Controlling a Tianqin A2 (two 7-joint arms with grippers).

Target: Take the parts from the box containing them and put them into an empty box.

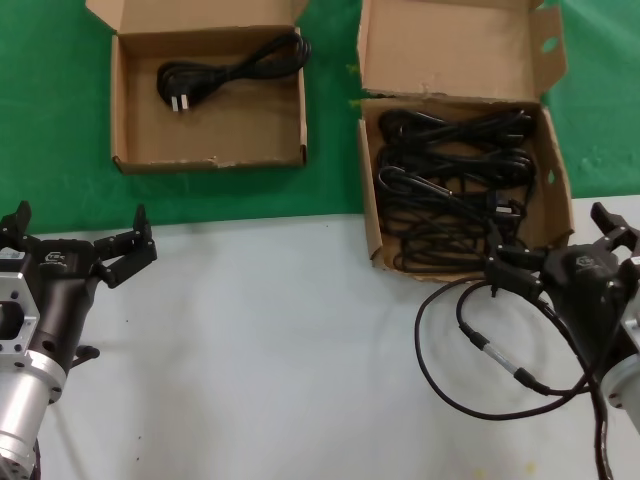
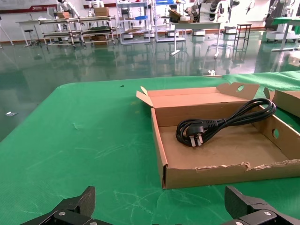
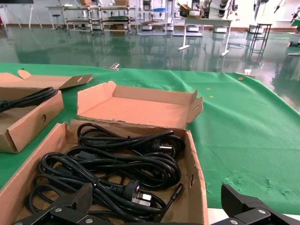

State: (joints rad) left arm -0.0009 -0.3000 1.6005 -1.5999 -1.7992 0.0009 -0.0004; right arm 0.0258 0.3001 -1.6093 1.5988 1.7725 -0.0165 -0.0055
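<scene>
The deep cardboard box (image 1: 368, 190) with the tall holed flap (image 1: 450, 50) stands at the back right and holds several black power cords (image 1: 455, 170). They also show in the right wrist view (image 3: 122, 164), inside that box (image 3: 199, 187). The low-walled box (image 1: 210, 157) at the back left holds one power cord (image 1: 230, 72), which also shows in the left wrist view (image 2: 220, 123). My right gripper (image 1: 548, 232) is open and empty, just above the deep box's front edge (image 3: 157, 197). My left gripper (image 1: 80, 212) is open and empty, well short of the low box (image 2: 159, 199).
A thin black cable with a silver connector (image 1: 500, 355) loops on the white table in front of the deep box, beside my right arm. The low box stands on green cloth (image 1: 60, 120), the deep one partly on the white table. The low box (image 3: 28, 122) lies beside the deep one.
</scene>
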